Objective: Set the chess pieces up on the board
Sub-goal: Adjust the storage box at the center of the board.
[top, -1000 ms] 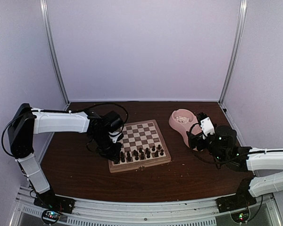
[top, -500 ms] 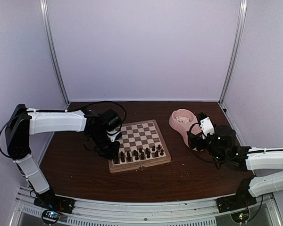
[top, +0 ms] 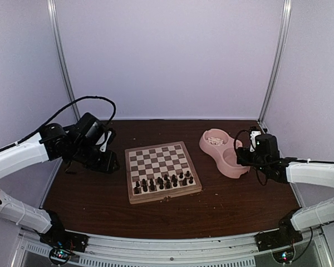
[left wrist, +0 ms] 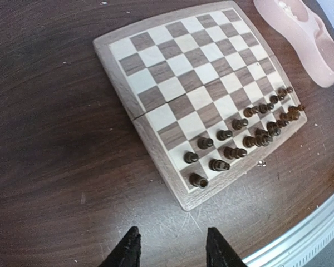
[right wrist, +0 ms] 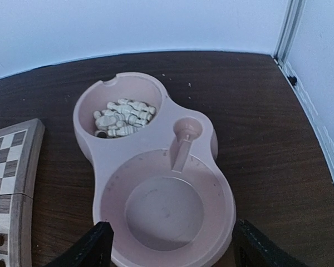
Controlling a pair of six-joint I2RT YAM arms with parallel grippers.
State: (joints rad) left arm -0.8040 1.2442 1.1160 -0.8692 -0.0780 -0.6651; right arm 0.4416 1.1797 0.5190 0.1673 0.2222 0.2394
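Dark chess pieces (left wrist: 205, 142) line 2 rows of the board (left wrist: 181, 64); left jaws spread, empty; right jaws spread wide.

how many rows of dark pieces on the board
2. One row of pieces on the board's nearest rank, the other just behind it. Some pieces may be hidden.

Dark wood-grain table (top: 228, 211), surface scuffed and speckled. Plain pale lilac walls (top: 167, 55) on three sides. Metal posts (top: 63, 61) at rear corners.
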